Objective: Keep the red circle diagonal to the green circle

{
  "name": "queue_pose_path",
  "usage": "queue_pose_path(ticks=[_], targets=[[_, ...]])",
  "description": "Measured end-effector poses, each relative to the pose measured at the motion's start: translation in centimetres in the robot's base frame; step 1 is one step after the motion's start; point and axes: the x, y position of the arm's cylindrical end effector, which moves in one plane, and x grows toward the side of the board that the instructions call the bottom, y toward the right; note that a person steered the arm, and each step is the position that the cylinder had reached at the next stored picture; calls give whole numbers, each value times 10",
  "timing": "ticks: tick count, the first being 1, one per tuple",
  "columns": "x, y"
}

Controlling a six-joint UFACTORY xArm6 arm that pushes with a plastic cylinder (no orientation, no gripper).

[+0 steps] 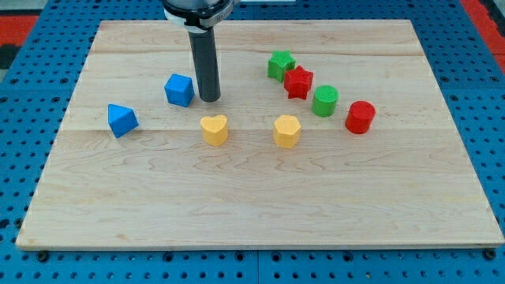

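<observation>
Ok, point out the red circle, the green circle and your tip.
Red circle block [360, 117], camera view, top face.
Green circle block [324, 100], camera view, top face.
My tip [209, 99], camera view, rod's lower end, beside the blue cube [179, 90].

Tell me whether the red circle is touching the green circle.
No. In the camera view the red circle sits just to the view's right of and slightly below the green circle; their edges nearly meet, but a clear gap shows.

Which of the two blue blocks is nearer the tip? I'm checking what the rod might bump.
The blue cube, just left of my tip and nearly touching it. The other blue block lies farther toward the view's left.
</observation>
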Motion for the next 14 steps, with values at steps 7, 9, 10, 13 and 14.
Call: queue_pose_path(ticks=[7, 9, 10, 13, 14], targets=[[8, 243], [73, 298], [75, 246], [-15, 256], [-51, 213]])
